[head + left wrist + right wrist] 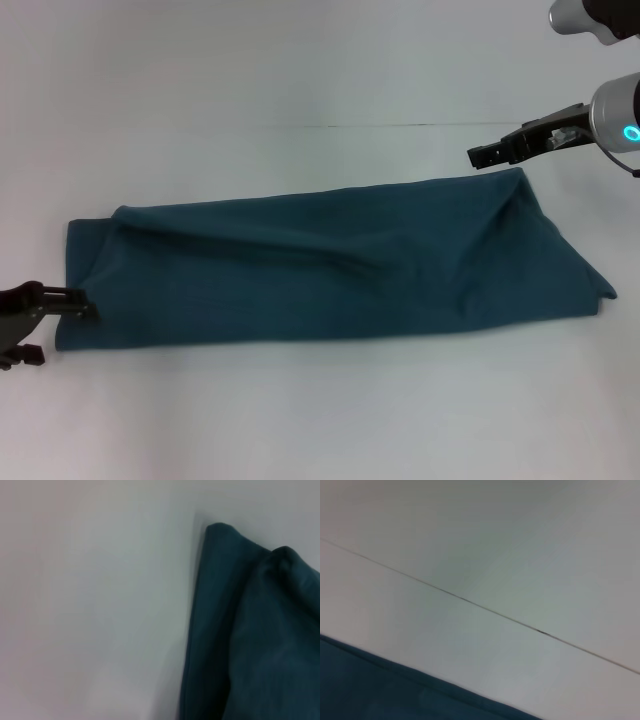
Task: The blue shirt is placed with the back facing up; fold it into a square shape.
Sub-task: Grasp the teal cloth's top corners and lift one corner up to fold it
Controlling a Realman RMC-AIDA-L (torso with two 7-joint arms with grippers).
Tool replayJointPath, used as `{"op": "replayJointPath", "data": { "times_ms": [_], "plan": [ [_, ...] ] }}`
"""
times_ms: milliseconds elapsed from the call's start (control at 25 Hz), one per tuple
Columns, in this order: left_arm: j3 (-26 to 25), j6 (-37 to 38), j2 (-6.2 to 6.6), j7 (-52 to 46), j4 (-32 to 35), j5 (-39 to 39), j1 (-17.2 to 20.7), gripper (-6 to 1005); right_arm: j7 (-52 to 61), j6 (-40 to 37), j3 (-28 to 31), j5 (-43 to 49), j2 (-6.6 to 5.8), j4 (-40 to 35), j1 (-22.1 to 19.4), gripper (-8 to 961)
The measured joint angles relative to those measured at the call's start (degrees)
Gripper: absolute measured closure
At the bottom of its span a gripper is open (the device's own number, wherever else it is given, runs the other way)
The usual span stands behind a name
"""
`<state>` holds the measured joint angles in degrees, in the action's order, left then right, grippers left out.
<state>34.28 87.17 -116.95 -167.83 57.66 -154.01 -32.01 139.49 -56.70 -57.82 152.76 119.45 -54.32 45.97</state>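
Both claws sit at opposite ends of the blue shirt (320, 265): the left claw (62, 325) is low at the near-left corner of the cloth, its two dark fingers spread apart with one touching the shirt's left edge and the other lower, off the cloth over the bare desk (300, 80); the right claw (488, 155) hangs just above the far-right corner of the shirt, and whether its fingers are parted or closed cannot be told from these views. One shirt lies on the desk, folded into a long, narrow band running left to right (roughly a stretched rectangle, with the right end tapering to a blunt point). Its fabric is soft, matte, dark teal cotton, with shallow diagonal creases across the middle and a raised ridge near the right end. In the left wrist view the shirt's (250, 640) layered edge shows a rounded folded corner against the pale surface. In the right wrist view a strip of the shirt (380, 690) runs along one side, beside smooth white desk crossed by one thin dark seam line (485, 610). That same seam (400, 124) shows faintly in the head view, beyond the cloth.
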Motion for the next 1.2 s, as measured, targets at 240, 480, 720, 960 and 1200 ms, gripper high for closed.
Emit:
{"op": "replayJointPath", "data": {
  "times_ms": [240,480,720,960,1200],
  "plan": [
    [0.16,-2.75,0.06,-1.25,-2.56,-0.47,-1.16,62,0.0,0.04,-0.42,0.0,-0.01,-0.01,0.0,27],
    [0.18,-5.18,0.28,-1.42,-5.49,-0.64,-2.63,63,-0.01,0.14,-0.69,0.0,0.06,0.03,0.0,28],
    [0.34,-5.73,0.33,-0.35,-7.13,-0.67,-4.48,62,0.04,0.35,-0.72,0.0,0.08,0.06,0.0,29],
    [2.28,-4.93,0.38,2.07,-7.25,-0.67,-4.95,67,0.18,0.11,-0.72,0.0,0.08,0.1,0.0,30],
    [2.97,-5.68,0.07,4.83,-7.36,0.3,-4.81,234,0.28,-0.23,-0.74,-0.01,0.08,0.1,0.0,32]
  ]
}}
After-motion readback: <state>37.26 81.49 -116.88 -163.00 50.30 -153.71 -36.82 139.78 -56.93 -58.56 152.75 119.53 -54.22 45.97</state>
